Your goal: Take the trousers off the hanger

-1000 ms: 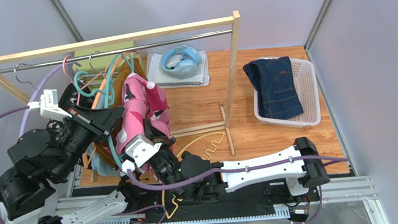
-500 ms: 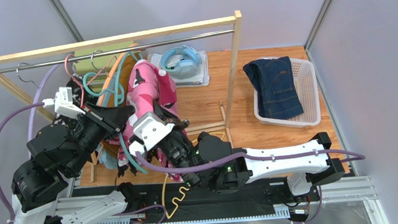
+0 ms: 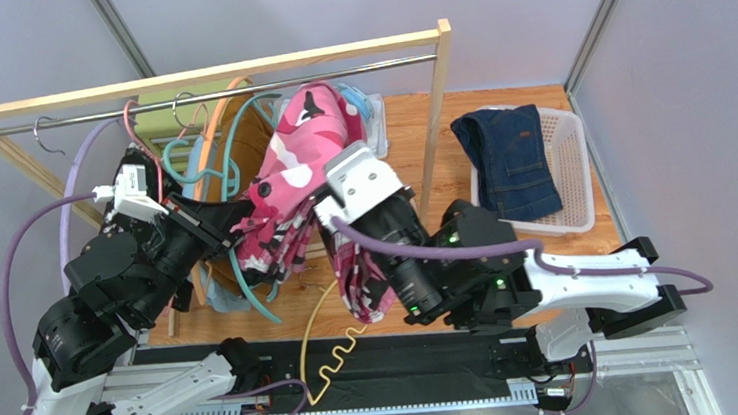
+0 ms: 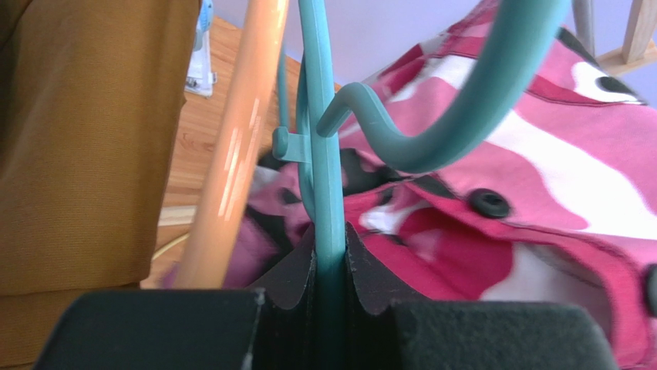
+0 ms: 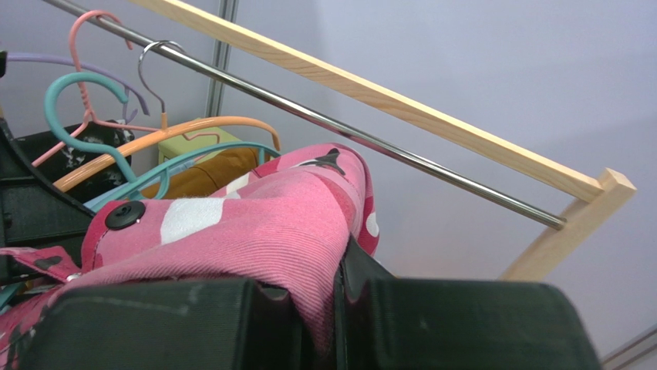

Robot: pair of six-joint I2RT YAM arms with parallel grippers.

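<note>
Pink trousers (image 3: 303, 153) raised toward the rail (image 3: 232, 89).
Right gripper (image 5: 318, 301) pinches them; left gripper (image 4: 330, 301) clamps teal hanger (image 4: 328, 193); basket (image 3: 570, 145) well apart.

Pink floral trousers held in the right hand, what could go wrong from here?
The pink floral cloth trousers drape over the teal plastic hanger pinched in the left hand; a black button beside it might snag. The right hand grips only a fold, so the cloth could slip out. The orange plastic hanger sits close beside the teal one and may get dragged along.
</note>
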